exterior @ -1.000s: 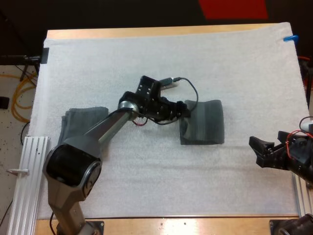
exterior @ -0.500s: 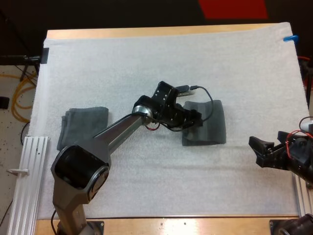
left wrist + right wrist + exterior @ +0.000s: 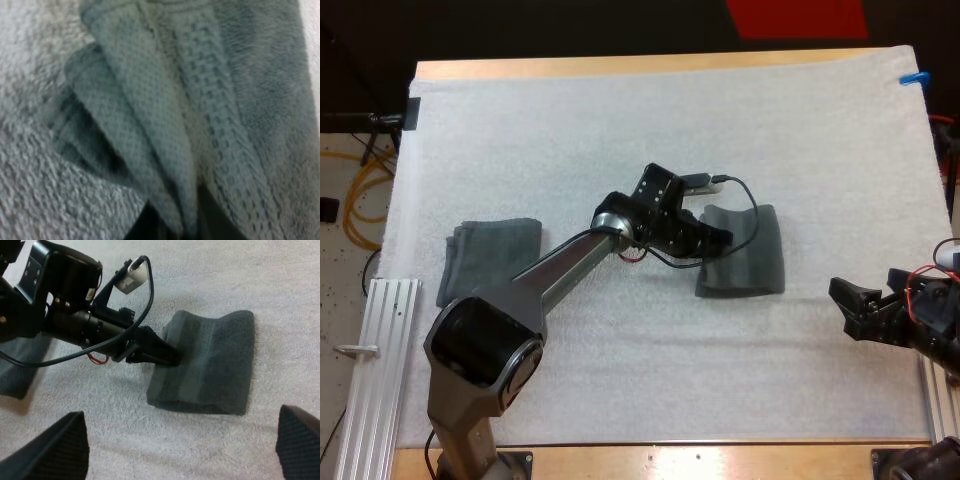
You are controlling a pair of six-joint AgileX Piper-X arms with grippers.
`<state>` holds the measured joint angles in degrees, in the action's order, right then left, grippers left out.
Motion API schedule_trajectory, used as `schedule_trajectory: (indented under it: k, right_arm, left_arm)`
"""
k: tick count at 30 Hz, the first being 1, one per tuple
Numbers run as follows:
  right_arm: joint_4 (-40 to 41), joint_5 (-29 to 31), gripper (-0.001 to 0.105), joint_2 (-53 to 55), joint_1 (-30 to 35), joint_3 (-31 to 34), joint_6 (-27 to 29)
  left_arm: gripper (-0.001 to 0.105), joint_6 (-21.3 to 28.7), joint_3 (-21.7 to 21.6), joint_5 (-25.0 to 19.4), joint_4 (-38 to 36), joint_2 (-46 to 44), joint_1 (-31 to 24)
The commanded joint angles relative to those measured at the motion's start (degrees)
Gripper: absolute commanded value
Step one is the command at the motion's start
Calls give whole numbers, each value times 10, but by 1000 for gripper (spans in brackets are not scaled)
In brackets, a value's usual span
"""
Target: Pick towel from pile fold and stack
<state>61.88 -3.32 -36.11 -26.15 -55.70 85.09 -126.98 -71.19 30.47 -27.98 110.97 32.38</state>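
A dark grey-green towel (image 3: 752, 250), folded and slightly humped, lies right of the mat's middle. My left gripper (image 3: 722, 241) is at its left edge, shut on a fold of the cloth. The left wrist view has the towel's (image 3: 200, 100) waffle-weave layers running into the pinch of the left gripper (image 3: 185, 227). In the right wrist view the left gripper (image 3: 172, 359) comes to a point at the towel's (image 3: 220, 360) near-left edge. My right gripper (image 3: 848, 308) hovers open near the mat's right side, apart from the towel, and the right gripper (image 3: 177, 437) holds nothing.
A second folded towel (image 3: 490, 255) lies flat at the mat's left side. An aluminium rail (image 3: 380, 350) runs along the table's lower left. Bare white mat (image 3: 650, 130) spreads across the far half and along the front.
My left gripper has travelled right to the towel's left edge and shut on it. The towel has shifted slightly right. The right arm has not moved.
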Motion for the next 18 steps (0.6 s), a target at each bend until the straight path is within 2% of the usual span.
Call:
schedule_trajectory:
  k: [1,6,9,12,18]
  right_arm:
    - [1,2,74,1,-1,-5,0]
    - [0,3,74,1,-1,-5,-3]
    - [-4,5,74,1,-1,-5,-3]
    - [-4,9,74,1,-1,-5,-3]
    - [-4,9,74,1,-1,-5,-4]
  left_arm:
    - [0,19,-10,-13,-13,-11,3]
    - [0,173,-66,-119,-144,-54,-9]
    - [0,253,-102,-168,-224,-74,-23]
    - [0,299,-122,-201,-273,-97,-43]
    - [0,353,-136,-242,-375,-145,-94]
